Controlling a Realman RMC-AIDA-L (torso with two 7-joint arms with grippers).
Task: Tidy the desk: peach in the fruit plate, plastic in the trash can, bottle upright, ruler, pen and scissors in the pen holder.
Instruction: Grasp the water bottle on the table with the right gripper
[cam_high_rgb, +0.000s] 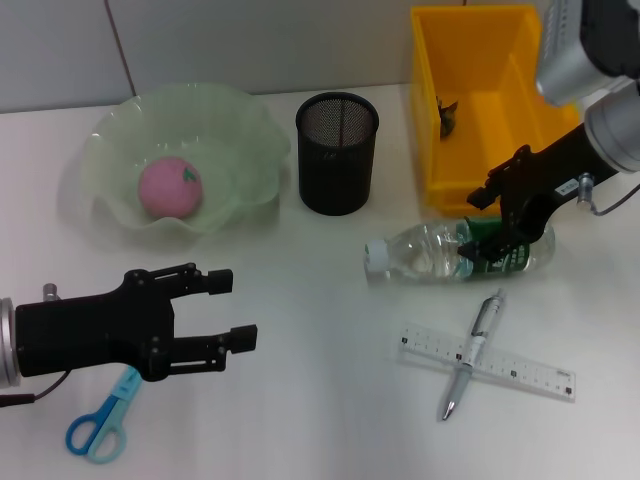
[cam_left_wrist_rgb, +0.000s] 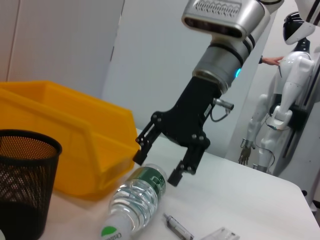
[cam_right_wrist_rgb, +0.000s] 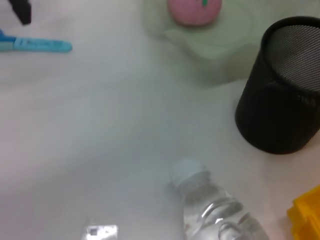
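At right of centre in the head view, the right gripper (cam_high_rgb: 503, 222) is straddling the lying bottle (cam_high_rgb: 455, 250) with jaws spread. The left gripper (cam_high_rgb: 228, 308) is hovering at lower left, jaws spread, above the scissors (cam_high_rgb: 102, 421). The peach (cam_high_rgb: 170, 186) is sitting in the fruit plate (cam_high_rgb: 245, 140).

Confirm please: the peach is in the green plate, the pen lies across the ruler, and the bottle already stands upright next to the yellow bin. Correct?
Not quite. The bottle is not upright: it lies on its side on the table beside the yellow bin, with the right end effector open over it, as the head view shows. The rest holds: the peach is in the green plate and the pen lies across the ruler.
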